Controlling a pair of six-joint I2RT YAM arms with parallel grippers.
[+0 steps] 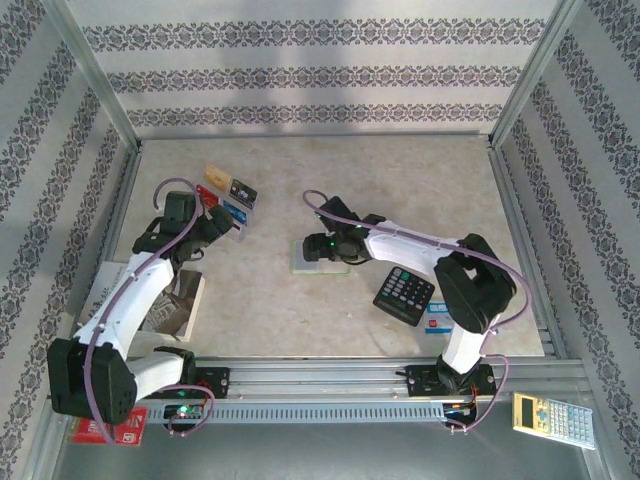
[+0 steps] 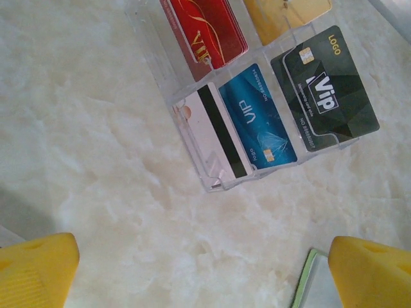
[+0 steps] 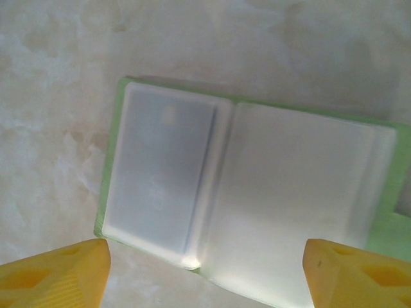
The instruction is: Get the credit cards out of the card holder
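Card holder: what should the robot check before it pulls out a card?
1. Card holder lying open and flat: ok.
2. Holder emptied: not ok, a greyish card sits in one half.
3. Other half empty: cannot tell, it looks milky.
4. Right hand open and empty over the holder: ok.
5. Left hand open and empty: ok.
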